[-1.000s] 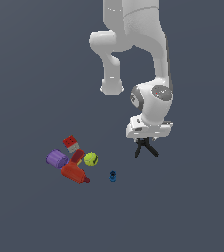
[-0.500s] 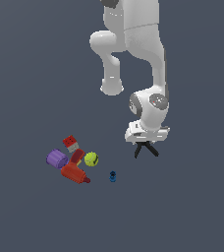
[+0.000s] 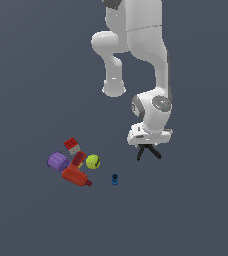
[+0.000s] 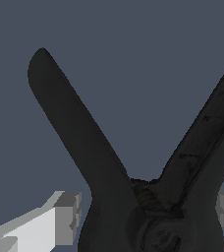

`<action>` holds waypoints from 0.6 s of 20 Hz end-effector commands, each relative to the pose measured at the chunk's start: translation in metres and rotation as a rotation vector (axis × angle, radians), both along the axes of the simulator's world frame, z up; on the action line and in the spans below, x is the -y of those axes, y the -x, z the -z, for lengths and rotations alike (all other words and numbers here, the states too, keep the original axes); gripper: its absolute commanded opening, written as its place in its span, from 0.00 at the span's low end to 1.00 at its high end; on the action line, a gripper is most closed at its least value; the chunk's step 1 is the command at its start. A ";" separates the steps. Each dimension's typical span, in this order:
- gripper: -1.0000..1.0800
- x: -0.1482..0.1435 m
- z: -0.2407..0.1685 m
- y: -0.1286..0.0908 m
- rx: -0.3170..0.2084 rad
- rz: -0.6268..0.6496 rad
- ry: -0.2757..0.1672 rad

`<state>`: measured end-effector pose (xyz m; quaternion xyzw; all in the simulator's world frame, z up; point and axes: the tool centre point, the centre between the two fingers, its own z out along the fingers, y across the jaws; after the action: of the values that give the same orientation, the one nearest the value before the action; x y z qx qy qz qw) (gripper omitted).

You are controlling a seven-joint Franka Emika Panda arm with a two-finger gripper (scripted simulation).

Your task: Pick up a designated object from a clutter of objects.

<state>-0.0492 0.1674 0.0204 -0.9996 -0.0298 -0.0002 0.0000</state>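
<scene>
I see the white Panda arm (image 3: pixel 136 50) reaching down, its gripper (image 3: pixel 149 145) closed on the black spring clamp (image 3: pixel 149 151), whose two legs splay below the fingers. On the wrist view the clamp fills the frame between the grey fingertips (image 4: pixel 67 216). Taking the clamp as my landmark, the clutter sits well apart toward the exterior view's left and lower: red bottle (image 3: pixel 76 176), purple cylinder (image 3: pixel 58 161), red-and-white block (image 3: pixel 72 146), yellow-green ball (image 3: pixel 92 161). The tiny blue piece (image 3: pixel 114 179) lies nearest the clamp, apart from the others.
</scene>
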 end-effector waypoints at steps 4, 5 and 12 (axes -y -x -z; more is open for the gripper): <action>0.00 -0.002 -0.002 0.000 0.003 -0.004 -0.002; 0.00 -0.002 -0.002 -0.001 0.003 -0.004 -0.002; 0.00 0.008 -0.024 -0.009 0.003 -0.004 -0.002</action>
<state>-0.0437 0.1624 0.0371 -0.9995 -0.0318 -0.0003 0.0006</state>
